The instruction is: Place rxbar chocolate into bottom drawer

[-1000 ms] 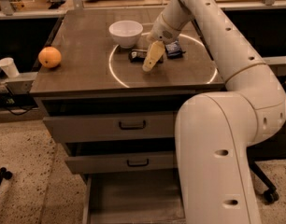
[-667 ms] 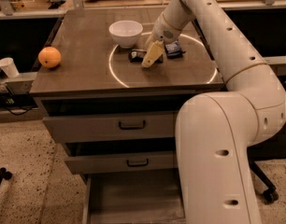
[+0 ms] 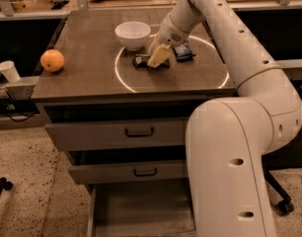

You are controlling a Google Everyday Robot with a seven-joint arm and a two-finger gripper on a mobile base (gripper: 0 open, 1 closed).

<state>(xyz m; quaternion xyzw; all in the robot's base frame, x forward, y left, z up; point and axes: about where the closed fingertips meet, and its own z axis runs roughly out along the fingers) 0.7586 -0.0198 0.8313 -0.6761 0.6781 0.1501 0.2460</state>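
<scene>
The rxbar chocolate (image 3: 141, 61) lies on the cabinet top (image 3: 92, 78), a dark slim bar mostly covered by my gripper. My gripper (image 3: 158, 58) reaches down from the arm at the right and sits right on the bar, its pale fingers (image 3: 159, 55) over the bar's right part. The bottom drawer (image 3: 136, 209) is pulled out below the two upper drawers, its grey floor bare where it shows. My arm hides its right part.
A white bowl (image 3: 132, 34) stands just behind the bar. A dark blue packet (image 3: 183, 52) lies right of the gripper. An orange (image 3: 52, 60) sits at the left edge of the top. A white cup (image 3: 9, 71) stands off the cabinet's left side. Upper drawers (image 3: 126, 131) are partly open.
The gripper has lowered slightly and shifted left onto the dark bar. The bar has also shifted slightly left.
</scene>
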